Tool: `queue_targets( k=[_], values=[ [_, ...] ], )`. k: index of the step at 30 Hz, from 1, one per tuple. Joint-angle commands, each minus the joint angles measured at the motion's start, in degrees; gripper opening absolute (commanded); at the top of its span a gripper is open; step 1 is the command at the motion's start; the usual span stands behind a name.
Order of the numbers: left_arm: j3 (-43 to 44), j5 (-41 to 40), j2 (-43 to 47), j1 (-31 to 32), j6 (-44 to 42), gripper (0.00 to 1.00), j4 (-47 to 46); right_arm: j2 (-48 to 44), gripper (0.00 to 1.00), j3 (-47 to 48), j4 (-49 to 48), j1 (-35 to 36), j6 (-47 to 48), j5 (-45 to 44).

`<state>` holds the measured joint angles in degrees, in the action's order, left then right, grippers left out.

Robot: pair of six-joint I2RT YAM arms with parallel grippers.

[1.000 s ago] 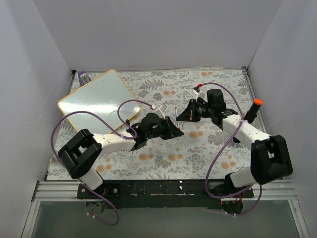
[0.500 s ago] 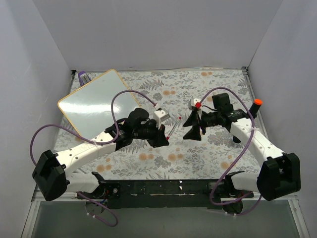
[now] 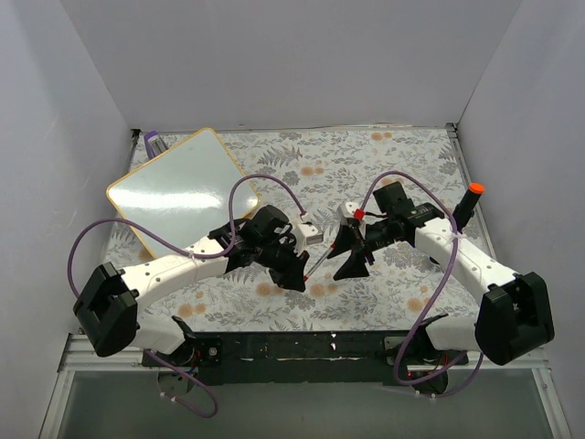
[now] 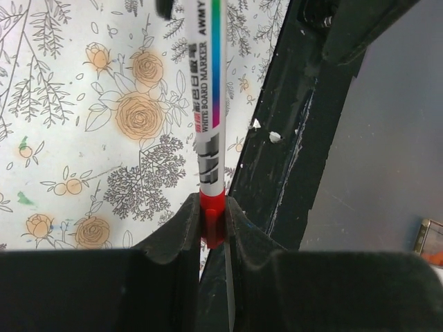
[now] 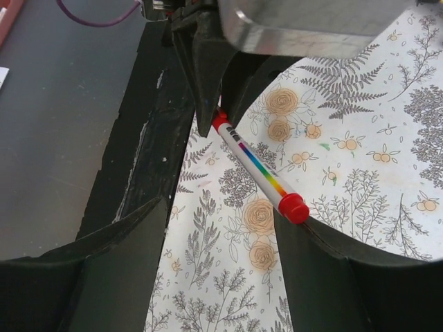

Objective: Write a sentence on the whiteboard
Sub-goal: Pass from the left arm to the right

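Floral-print table (image 3: 302, 165) inside a plain white-walled enclosure, with a black rail (image 3: 302, 347) along its near edge. Nearest item: left hand (image 4: 213, 211), low over the table just beyond the rail, jaws pinched tight on the red tail end of a white-barrelled whiteboard marker (image 4: 208, 104). The marker points away from this hand towards the other arm, with its red cap (image 5: 294, 207) on the far end. Facing it: right hand (image 5: 221, 214), jaws spread wide and holding nothing. The capped end is over one finger, not between the two. Whether either pad touches the cap cannot be told. Far left corner: whiteboard (image 3: 178, 192), lying flat and turned at an angle to the table edges, well apart from both hands. Its yellow-orange frame is visible and its white face shows no marks. Left of its far corner: small purple block (image 3: 154, 142). Progress, as judged: marker secured but capped, and no sentence on the whiteboard. Outstanding items are pulling the cap, carrying the tip across to the whiteboard and writing every word, so the task is at its opening stage.
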<state>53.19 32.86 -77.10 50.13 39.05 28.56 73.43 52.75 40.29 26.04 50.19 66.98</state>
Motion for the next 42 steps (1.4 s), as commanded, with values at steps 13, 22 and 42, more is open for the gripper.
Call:
queue_targets(
  k=[13, 22, 42],
  values=[
    [2.2, 4.0, 0.3, 1.6, -2.0, 0.0, -0.5, 4.4, 0.66, -0.1, -1.7, 1.1, -2.9, 9.7],
    [6.2, 3.4, -2.5, 1.6, -4.1, 0.0, 1.8, 6.1, 0.46, -0.5, -0.6, 3.0, -1.9, 8.7],
    [-3.3, -11.8, 15.9, 1.3, 3.0, 0.98, -10.0, -0.1, 0.01, -5.4, -11.7, -0.8, -14.0, 4.8]
  ],
)
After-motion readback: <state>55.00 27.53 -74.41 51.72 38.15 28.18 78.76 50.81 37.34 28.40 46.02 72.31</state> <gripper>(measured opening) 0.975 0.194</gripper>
